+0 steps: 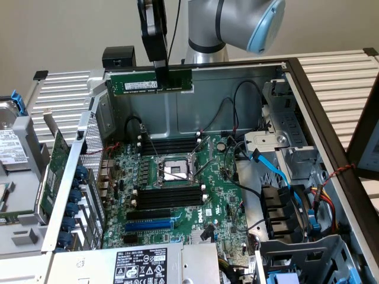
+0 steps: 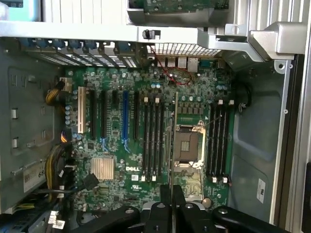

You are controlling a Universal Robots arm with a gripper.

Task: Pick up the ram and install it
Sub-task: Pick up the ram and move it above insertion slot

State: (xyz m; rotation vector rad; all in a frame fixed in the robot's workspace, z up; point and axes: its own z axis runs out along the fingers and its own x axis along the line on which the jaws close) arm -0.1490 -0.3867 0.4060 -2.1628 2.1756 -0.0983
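Item, near: motherboard (image 1: 195, 207), lower centre of the exterior view. We count two banks of black memory slots (image 1: 169, 195) flanking the CPU socket (image 1: 172, 171), with open air above them. Black cables (image 1: 237, 112) loop at centre right.

Item, far: case back wall (image 1: 201, 112), its rim just above the ram (image 1: 133, 84) at upper centre. The gripper (image 1: 160, 71) pinches the ram's top edge mid-length, holding the stick level.

We judge: hold it level and parallel to a slot, and descend straight, avoiding rim and cables.
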